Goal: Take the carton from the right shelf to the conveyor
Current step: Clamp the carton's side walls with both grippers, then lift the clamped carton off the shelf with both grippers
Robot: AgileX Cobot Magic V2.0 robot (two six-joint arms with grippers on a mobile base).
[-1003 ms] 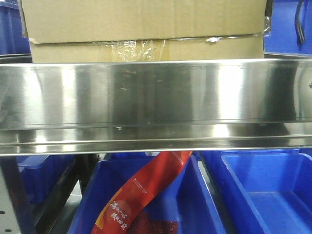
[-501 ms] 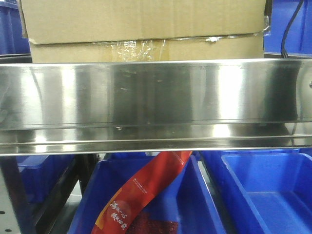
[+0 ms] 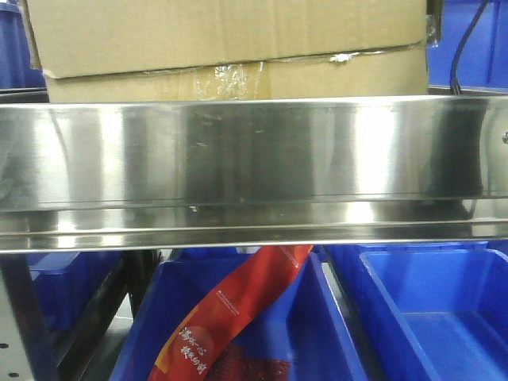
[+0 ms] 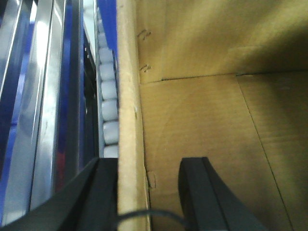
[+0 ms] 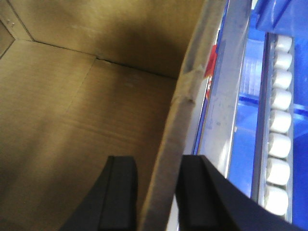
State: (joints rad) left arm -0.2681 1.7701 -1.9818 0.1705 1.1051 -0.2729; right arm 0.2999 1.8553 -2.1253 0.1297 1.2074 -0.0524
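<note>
The brown carton [image 3: 230, 36] rests on the right shelf behind its shiny steel front rail [image 3: 254, 159], its taped seam sloping up to the right. Seen from the left wrist, my left gripper [image 4: 149, 161] straddles the carton's side wall [image 4: 130, 120]. Its outer finger [image 4: 103, 192] lies against the wall, while the inner finger [image 4: 202, 192] stands apart from it, so the gripper is open. Over on the right wrist view, my right gripper [image 5: 158, 157] is shut on the opposite carton wall [image 5: 180, 110], one finger inside and one outside. The conveyor is out of view.
White shelf rollers [image 4: 108, 96] run beside the carton, with more rollers [image 5: 279, 120] on its other side. Blue bins [image 3: 429, 317] sit under the rail; one holds a red packet [image 3: 230, 317]. A dark cable [image 3: 464, 48] hangs at the upper right.
The carton has tilted: its right end rose, its left end dropped and shifted left. The cable at the upper right moved left.
</note>
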